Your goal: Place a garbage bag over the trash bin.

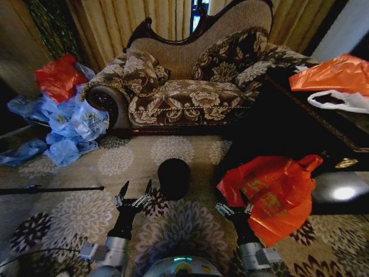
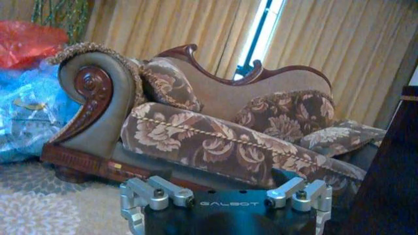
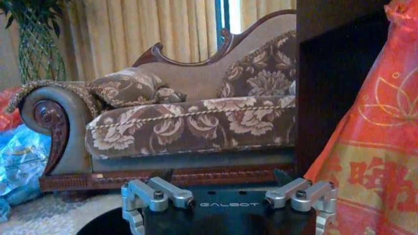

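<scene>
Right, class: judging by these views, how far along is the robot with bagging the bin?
Nothing looks done: the trash bin stands bare on the carpet. Nothing is in hand: the left gripper and right gripper hang open and empty on either side of it. Everything remains: the garbage bag lies on the dark table, ungrasped.

Head camera looking forward and down from robot's height, taking in carpet (image 1: pixel 184 231), trash bin (image 1: pixel 173 178) at frame centre, sofa (image 1: pixel 190 86) across upper half. Left wrist camera sitting low near floor, facing sofa (image 2: pixel 228 132) close up, scrolled armrest at frame left. Right wrist camera also sitting low, facing same sofa (image 3: pixel 176 117) from slightly farther back, printed orange bag (image 3: pixel 372 147) crowding right edge. All three views sharing sofa and curtains (image 1: pixel 127 20).
</scene>
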Tool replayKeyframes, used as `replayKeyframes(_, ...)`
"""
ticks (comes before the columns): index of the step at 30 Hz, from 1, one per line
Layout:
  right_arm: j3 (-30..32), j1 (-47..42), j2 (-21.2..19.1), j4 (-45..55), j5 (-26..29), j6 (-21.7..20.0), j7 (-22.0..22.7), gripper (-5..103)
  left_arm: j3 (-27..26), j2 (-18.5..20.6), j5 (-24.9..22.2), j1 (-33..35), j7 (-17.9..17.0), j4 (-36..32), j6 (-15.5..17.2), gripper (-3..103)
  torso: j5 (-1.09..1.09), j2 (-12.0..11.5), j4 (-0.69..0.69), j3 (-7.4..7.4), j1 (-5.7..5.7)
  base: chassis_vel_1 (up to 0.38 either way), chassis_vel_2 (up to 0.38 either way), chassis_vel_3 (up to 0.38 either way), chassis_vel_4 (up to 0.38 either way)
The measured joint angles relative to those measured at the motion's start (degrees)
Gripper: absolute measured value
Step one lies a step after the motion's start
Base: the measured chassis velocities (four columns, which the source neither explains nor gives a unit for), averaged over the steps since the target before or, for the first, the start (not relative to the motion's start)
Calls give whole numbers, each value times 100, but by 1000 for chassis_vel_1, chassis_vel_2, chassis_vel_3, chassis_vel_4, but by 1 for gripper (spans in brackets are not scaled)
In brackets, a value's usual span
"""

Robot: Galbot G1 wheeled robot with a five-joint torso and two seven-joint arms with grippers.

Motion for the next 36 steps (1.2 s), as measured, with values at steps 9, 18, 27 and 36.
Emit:
replayKeyframes(9, 34, 36, -23, -46, -1, 69, -74, 100, 107, -3, 94, 69, 108, 14, 0, 100, 0, 0, 0, 0, 0, 0, 0, 0, 0)
replayKeyframes(18, 46, 43, -38, -54, 97, 102, -77, 100, 92, 27, -166, 86, 506, -11, -97, 100, 0, 0, 0, 0, 0, 0, 0, 0, 0)
replayKeyframes(27, 58, 19, -44, -40, 135, 68, -92, 100, 31, 201, -149, -85, 588, 105, -175, 100, 0, 0, 0, 0, 0, 0, 0, 0, 0)
replayKeyframes(36, 49, 23, -14, -165, 102, 76, -145, 100, 23, 1144, -736, -760, 218, 227, 267, 98, -1, 0, -1, 0, 0, 0, 0, 0, 0)
